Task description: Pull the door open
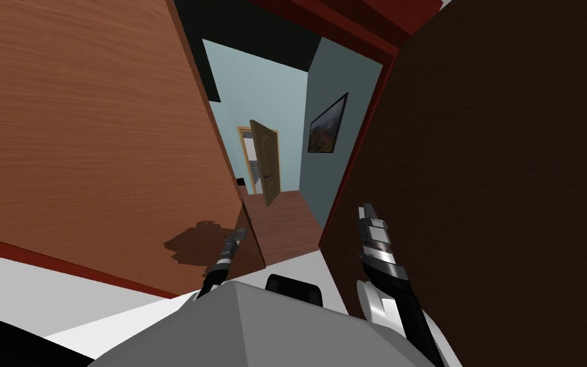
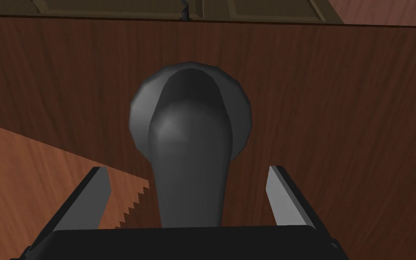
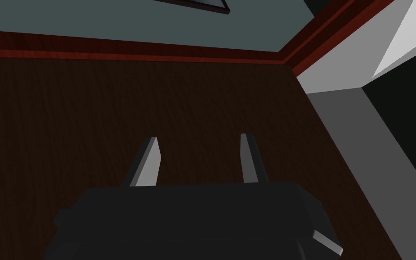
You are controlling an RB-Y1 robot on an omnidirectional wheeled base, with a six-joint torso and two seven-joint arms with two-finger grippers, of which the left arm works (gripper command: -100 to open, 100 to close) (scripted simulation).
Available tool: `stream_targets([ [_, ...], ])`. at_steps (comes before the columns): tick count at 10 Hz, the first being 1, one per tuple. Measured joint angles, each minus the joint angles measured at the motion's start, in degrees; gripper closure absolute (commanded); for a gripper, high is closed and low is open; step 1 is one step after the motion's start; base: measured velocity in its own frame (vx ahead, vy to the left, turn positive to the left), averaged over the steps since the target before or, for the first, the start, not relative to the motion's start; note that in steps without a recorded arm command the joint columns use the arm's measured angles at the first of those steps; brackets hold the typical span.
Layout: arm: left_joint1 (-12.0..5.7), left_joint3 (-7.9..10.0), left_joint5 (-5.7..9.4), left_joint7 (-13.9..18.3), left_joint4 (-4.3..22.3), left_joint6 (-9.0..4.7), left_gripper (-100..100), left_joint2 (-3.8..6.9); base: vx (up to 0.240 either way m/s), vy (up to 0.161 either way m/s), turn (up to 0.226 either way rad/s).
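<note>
Closure on the handle (image 2: 191, 149) is judged to be the step in hand. It is seen as a dark grey piece with a round base, mounted on the dark wood door (image 2: 347, 113). Its shaft lies between the fingers (image 2: 99, 194) of the left end effector (image 2: 187, 168), which are spread wide, with a gap left on either side. For a sound grip, the fingers should be brought together evenly on the shaft, which sits roughly centred, so that it is not pushed sideways. If the latch must be pressed first, the grip is better taken further out from the base. Once the handle is clamped, the pull should be drawn along the door's arc rather than straight back, so that the thin blades are not twisted off. The right end effector (image 3: 200, 136) is seen with fingers apart, on nothing, facing a dark wood surface; it should be held clear of the swing.
</note>
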Motion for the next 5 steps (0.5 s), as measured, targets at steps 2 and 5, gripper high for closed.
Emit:
stream_targets([
  [2, -0.01, -0.02, -0.01, -0.08, -0.20, 0.06, 100, -0.04, -0.030, -0.004, -0.004],
  [5, 0.10, -0.13, -0.08, -0.14, -0.08, 0.21, 100, -0.14, -0.008, -0.002, 0.000],
])
